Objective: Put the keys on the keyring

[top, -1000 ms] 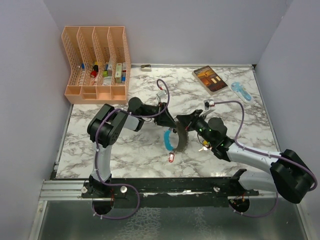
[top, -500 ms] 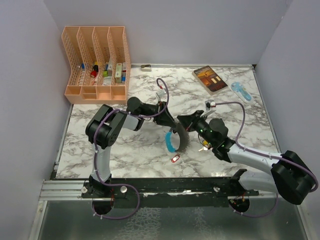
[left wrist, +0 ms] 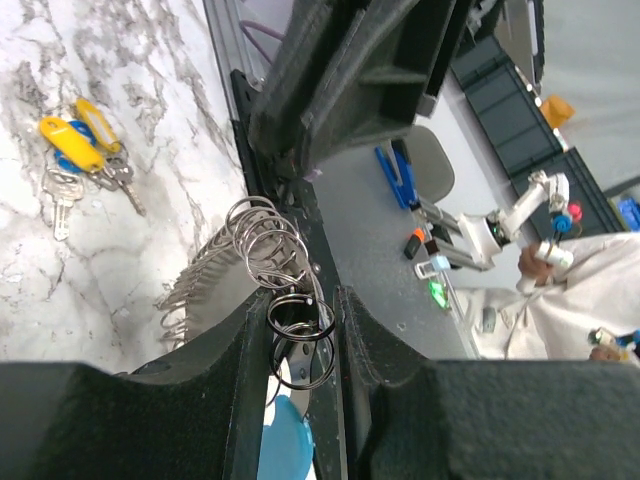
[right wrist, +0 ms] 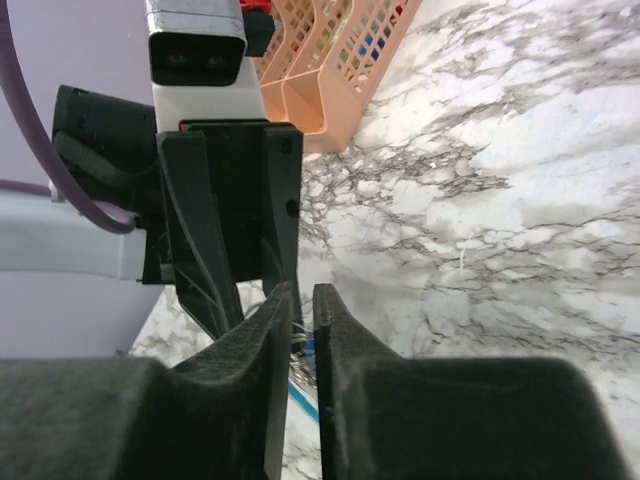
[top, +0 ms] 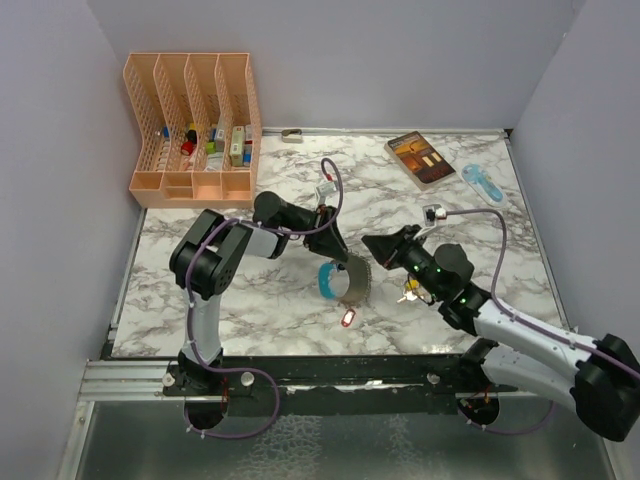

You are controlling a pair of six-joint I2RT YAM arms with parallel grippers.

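The right gripper (top: 371, 246), narrowed to an empty slit, has backed off the keyring (top: 345, 283), which hangs pinched in the left gripper (top: 337, 248). The keys (top: 408, 294) lie on the tabletop (top: 250, 300).

- Left arm (top: 203, 305): upright off its base, bent sharply at the elbow, forearm running right toward centre.
- Left gripper (top: 338, 256): tilted down and to the right; fingers (left wrist: 225, 385) pinched on a ring of the keyring (left wrist: 262, 240).
- Right arm (top: 520, 325): low and long from its base, slanting left.
- Right gripper (top: 370, 243): faces the left gripper, near but apart; fingers (right wrist: 262, 335) almost together, thin slit between.
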